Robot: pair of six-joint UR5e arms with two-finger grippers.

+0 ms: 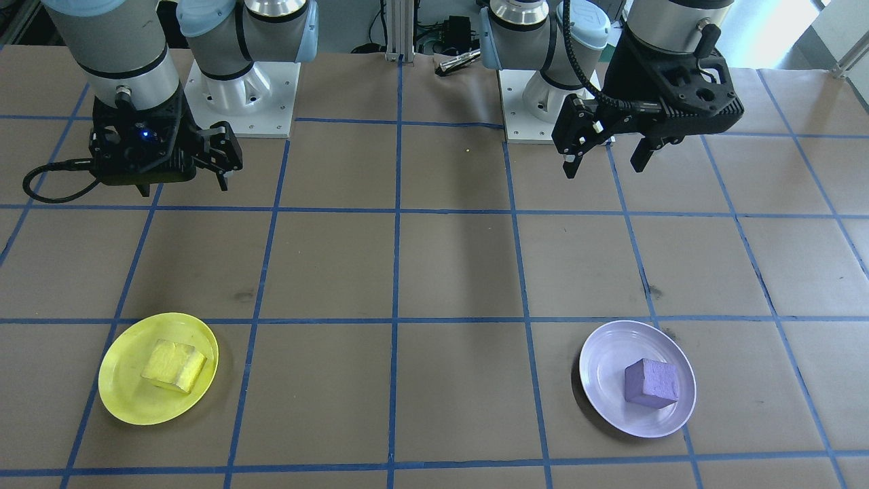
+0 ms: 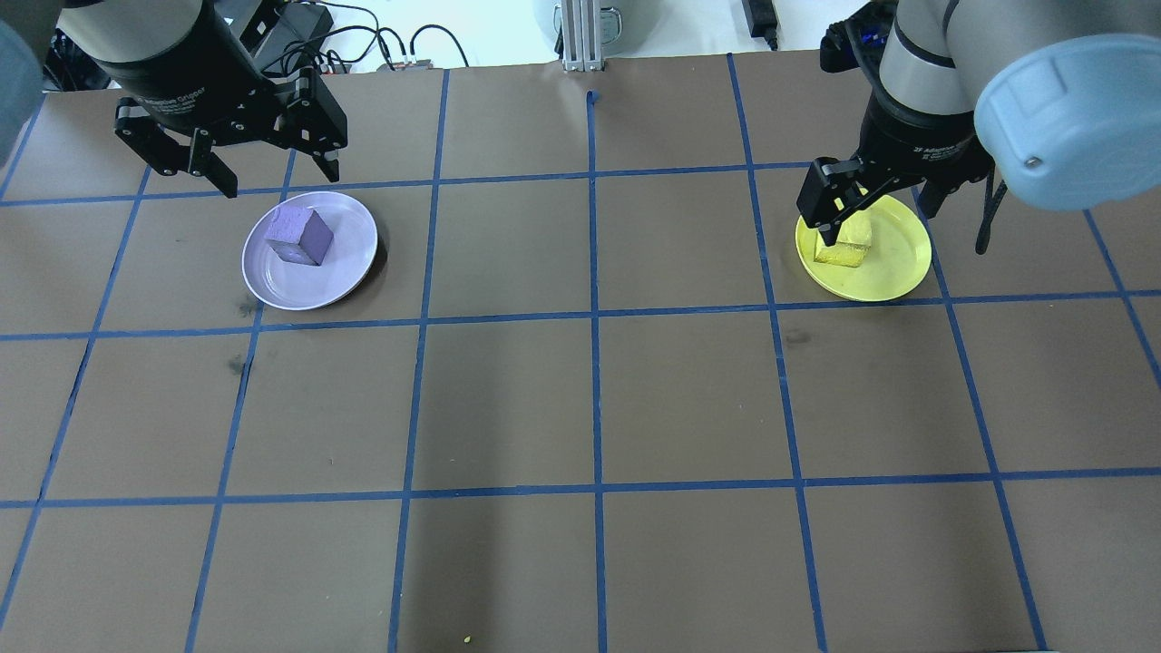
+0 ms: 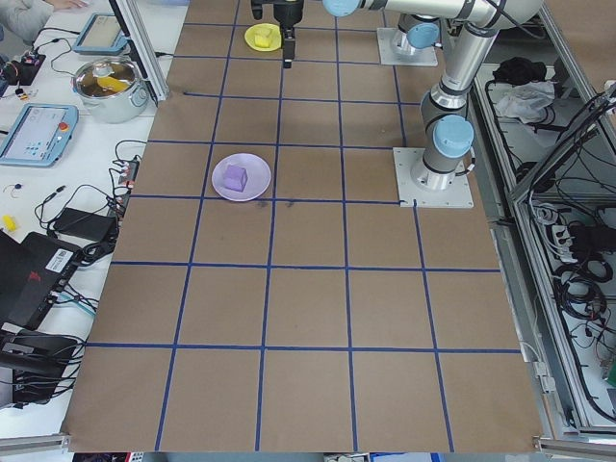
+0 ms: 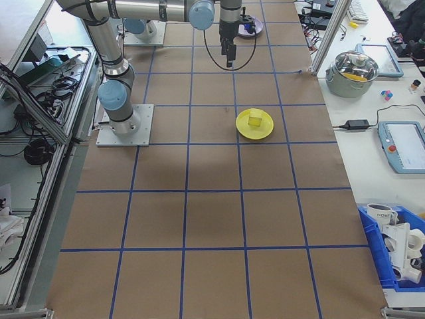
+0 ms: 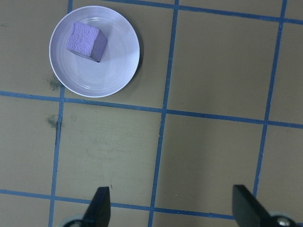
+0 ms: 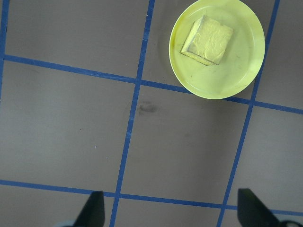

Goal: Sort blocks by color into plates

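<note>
The desk [image 2: 580,399], brown and gridded in blue tape, carries two plates toward the far edge from the robot. Lavender plate [image 2: 309,249] on the robot's left side holds the lavender block [image 2: 300,235], sitting off-centre inside the rim. Yellow plate [image 1: 158,368] on the right side holds the yellow block [image 1: 174,366], resting flat. Left gripper [image 1: 607,155] hangs above the desk, jaws spread wide, nothing between them. Right gripper [image 6: 173,208] hangs high too, jaws spread and empty, clear of its plate.
</note>
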